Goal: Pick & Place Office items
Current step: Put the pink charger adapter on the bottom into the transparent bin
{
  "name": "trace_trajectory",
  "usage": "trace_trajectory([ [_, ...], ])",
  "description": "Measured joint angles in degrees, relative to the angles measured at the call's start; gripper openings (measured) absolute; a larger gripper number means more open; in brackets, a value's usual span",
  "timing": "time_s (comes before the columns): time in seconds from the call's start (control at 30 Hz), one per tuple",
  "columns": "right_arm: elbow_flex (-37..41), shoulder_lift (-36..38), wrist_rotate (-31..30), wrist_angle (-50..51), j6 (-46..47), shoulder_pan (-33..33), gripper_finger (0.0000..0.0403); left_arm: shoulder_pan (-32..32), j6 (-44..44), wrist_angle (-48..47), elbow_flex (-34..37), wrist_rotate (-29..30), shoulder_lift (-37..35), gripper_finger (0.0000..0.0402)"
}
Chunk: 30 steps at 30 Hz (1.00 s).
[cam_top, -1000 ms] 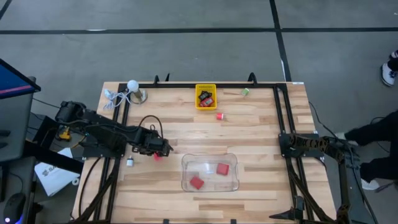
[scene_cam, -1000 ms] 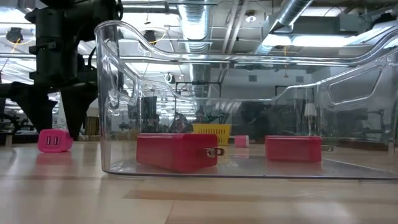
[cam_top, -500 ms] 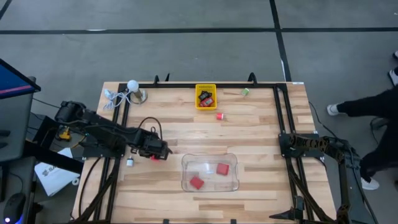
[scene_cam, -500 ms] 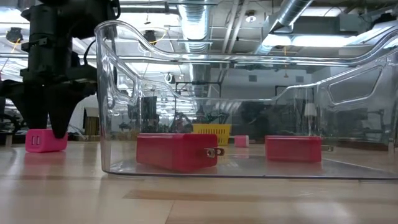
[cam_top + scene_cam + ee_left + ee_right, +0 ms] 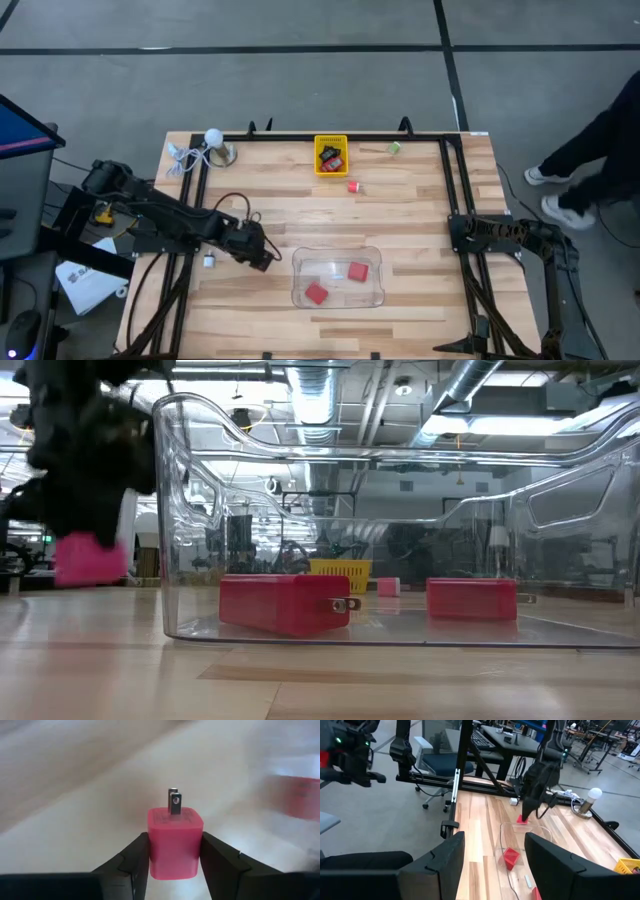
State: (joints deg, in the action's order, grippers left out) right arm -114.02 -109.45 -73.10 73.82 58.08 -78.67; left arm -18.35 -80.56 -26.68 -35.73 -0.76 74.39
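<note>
From above, the clear plastic tray [image 5: 377,262] near the front of the desk [image 5: 420,220] already holds two red blocks [image 5: 359,271] — so part of the sorting appears done. Still outside it are a red piece [image 5: 354,186] lying loose on the wood just in front of the yellow basket [image 5: 331,140], the dark and red pieces inside that basket, and a small green item [image 5: 395,147] near the back edge; I judge most of the work is left. The left end effector [image 5: 262,255] sits just beside the tray's left end, while the right end effector [image 5: 458,234] waits well apart at the right side of the desk. At desk height, a pink block [image 5: 91,557] hangs clear of the wood under the dark arm, just left of the tray wall [image 5: 170,510], with the two red blocks [image 5: 283,604] resting inside. The left wrist view settles the grip — the left end effector [image 5: 175,851] has its fingers [image 5: 131,857] closed against both sides of a pink plug-in charger cube [image 5: 174,841], prongs pointing away from the camera. The right wrist view shows the right end effector [image 5: 495,850] with its fingers spread wide and holding nothing, looking across at the tray [image 5: 517,842]. The carried cube seems next for the tray.
</note>
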Motion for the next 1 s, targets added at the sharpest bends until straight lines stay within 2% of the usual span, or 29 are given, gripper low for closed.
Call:
trace_trajectory([
  [0.23, 0.00, 0.00, -0.09, -0.11, 0.42, 0.11, 0.0201, -4.74, 7.45, 9.84, -1.72, 2.98, -4.90, 0.0139],
  [0.5, 0.00, 0.00, -0.20, -0.11, 0.42, 0.16, 0.0201, -8.45, 22.80, 17.91, -6.39, 3.74, -6.37, 0.0139],
  [0.7, 0.00, 0.00, -0.20, 0.09, 0.40, 0.70, 0.0201, -6.45, 31.53, 24.82, -10.75, 4.77, -2.41, 0.0139],
  [0.8, 0.00, 0.00, -0.20, 0.09, 0.04, 1.12, 0.0201, -4.70, 36.80, 24.52, -14.83, 4.66, 1.73, 0.0139],
  [0.93, 0.00, 0.00, -0.20, 0.48, -0.02, 1.14, 0.0201, -1.78, 43.46, 23.97, -22.12, 1.32, 8.84, 0.0139],
  [1.0, 0.00, 0.00, -0.20, 0.48, -0.02, 1.14, 0.0201, -0.24, 45.77, 20.50, -26.40, -0.28, 12.65, 0.0139],
])
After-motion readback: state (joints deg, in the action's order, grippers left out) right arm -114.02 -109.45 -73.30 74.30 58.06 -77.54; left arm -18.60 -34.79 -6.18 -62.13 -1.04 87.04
